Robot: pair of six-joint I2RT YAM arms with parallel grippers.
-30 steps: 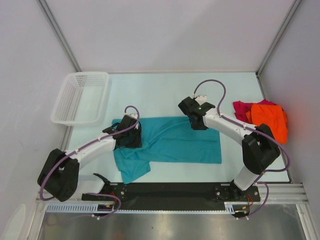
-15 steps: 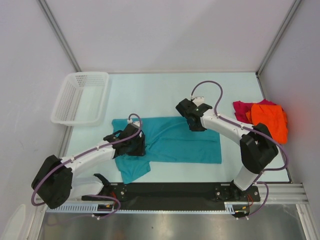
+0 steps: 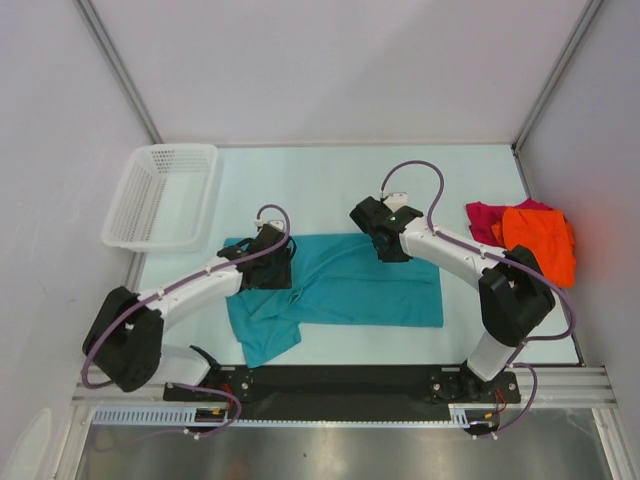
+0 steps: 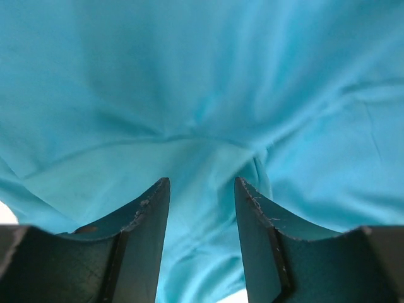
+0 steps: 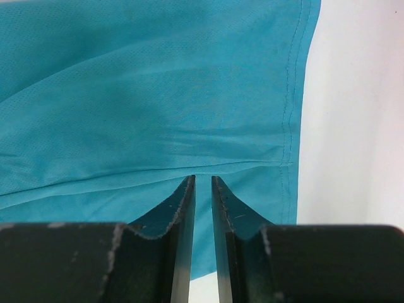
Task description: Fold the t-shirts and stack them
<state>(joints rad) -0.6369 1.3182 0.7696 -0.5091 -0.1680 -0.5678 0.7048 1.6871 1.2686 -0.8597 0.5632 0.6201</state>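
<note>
The teal t-shirt [image 3: 350, 285] lies spread across the middle of the table, with a rumpled flap [image 3: 265, 335] hanging toward the near edge. My left gripper [image 3: 270, 268] is low over its left part. It stands open, and wrinkled teal cloth [image 4: 202, 95] fills the view past the fingers [image 4: 154, 208]. My right gripper [image 3: 385, 238] is at the shirt's far edge, jaws almost together, tips above a crease [image 5: 203, 170] that runs to the stitched hem [image 5: 293, 95]. The orange t-shirt [image 3: 542, 240] lies on the magenta t-shirt [image 3: 485, 215] at the right.
A white mesh basket [image 3: 160, 195] sits at the far left of the table. The enclosure's walls and metal posts [image 3: 120, 70] close in the table on three sides. The arm bases stand on the black rail [image 3: 340, 380] at the near edge.
My left gripper dipped toward the near edge over the shirt's left part and came back. The right gripper shifted slightly left along the far edge.
</note>
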